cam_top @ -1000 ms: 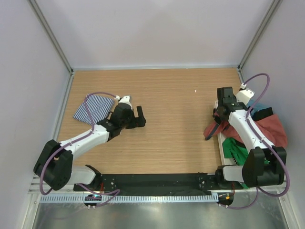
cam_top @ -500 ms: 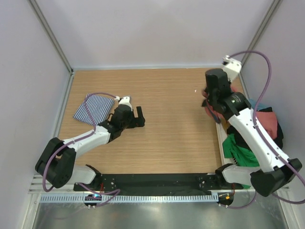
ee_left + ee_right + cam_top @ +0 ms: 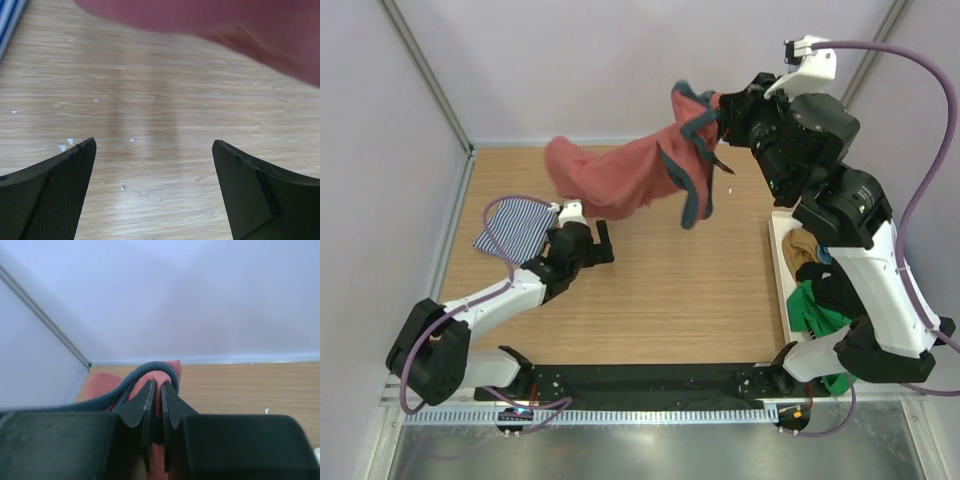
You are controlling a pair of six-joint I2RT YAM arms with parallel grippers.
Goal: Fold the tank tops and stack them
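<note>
Pinched at dark trim in right jaws: rust-red tank top [image 3: 610, 175], aloft over far edge of worktop [image 3: 700, 290]. Left jaws wide, empty, just beside striped tank top [image 3: 515, 225] near left edge. Advisable: lower flat mid-worktop, spread before folding, keep clear of striped one.

Both arms are built alike, with smooth white shells on the long links and chunky matte-black housings at the joints. The left arm [image 3: 500, 295] carries a mauve left cable [image 3: 515, 203] that loops loose along it. The right arm [image 3: 882, 285] carries a matching right cable [image 3: 920, 60], which ends at a small white box [image 3: 810, 55], probably the camera housing. The left pincer [image 3: 152, 147] has black wedge-shaped fingers [image 3: 55, 195], one faced with fine mesh. The right pincer [image 3: 158, 386] has slim black blades tapering to points, set in a broad black block.
</note>
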